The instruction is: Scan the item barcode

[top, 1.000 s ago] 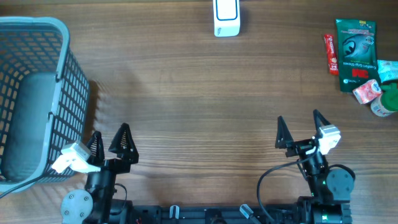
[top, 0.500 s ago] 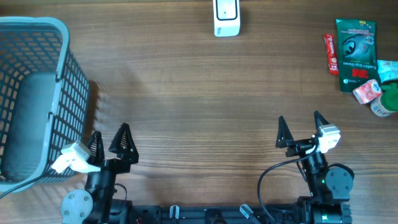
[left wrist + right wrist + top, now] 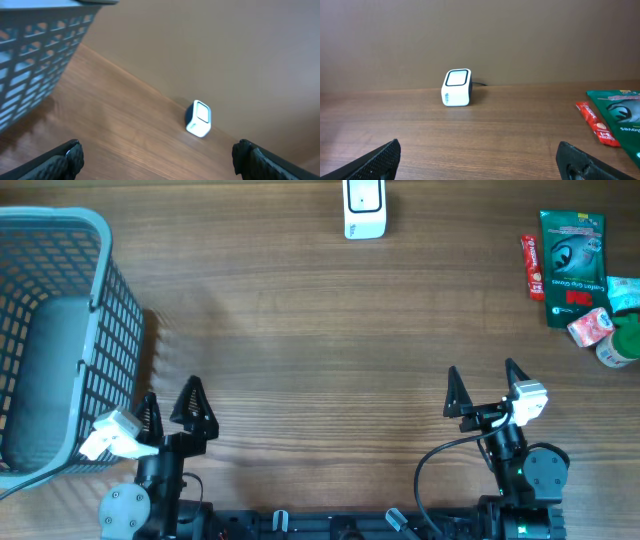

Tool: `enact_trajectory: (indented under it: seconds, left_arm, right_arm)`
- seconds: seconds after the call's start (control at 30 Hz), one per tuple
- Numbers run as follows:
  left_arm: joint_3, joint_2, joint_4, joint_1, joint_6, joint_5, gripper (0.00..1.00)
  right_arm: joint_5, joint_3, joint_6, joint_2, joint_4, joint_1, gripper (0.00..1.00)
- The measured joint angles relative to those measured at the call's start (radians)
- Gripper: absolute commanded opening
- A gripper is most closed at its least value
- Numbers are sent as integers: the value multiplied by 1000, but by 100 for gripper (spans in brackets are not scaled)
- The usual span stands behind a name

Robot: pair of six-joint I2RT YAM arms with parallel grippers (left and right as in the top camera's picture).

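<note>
At the far right edge of the table, the green glove packet, lengthwise away from the robot, lies ahead-right of the nearer right claw, spread empty like the left claw; the barcode scanner sits far-centre.

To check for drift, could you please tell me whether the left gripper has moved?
Yes, slightly: the left gripper shifted sideways toward the basket.

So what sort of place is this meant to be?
Probably a mock shop checkout on a wooden table: a white barcode scanner at the far edge, a grey shopping basket on the left, and packaged groceries on the right.
</note>
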Motion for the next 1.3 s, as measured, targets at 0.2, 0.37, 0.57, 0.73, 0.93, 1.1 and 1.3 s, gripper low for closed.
enact_trajectory:
  seconds: [0.2,0.37,0.57,0.73,0.93,1.1,1.3]
  left_arm:
    - [-248,0,369,0,5,-133,100]
    - [-386,0,612,0,146,-142,100]
    - [-410,0,537,0,356,-84,100]
    - [-420,0,455,13,413,-48,100]
    - [-420,0,452,19,473,-21,100]
    - [-420,0,452,20,483,-6,100]
    - [-420,0,452,28,484,-6,100]
  right_arm:
    - [3,0,0,-1,-1,0,100]
    - [3,0,0,-1,0,0,100]
    - [3,0,0,-1,0,0,100]
    - [3,0,0,-1,0,0,100]
    - [3,0,0,-1,0,0,100]
    - [3,0,0,-1,0,0,100]
    - [3,0,0,-1,0,0,100]
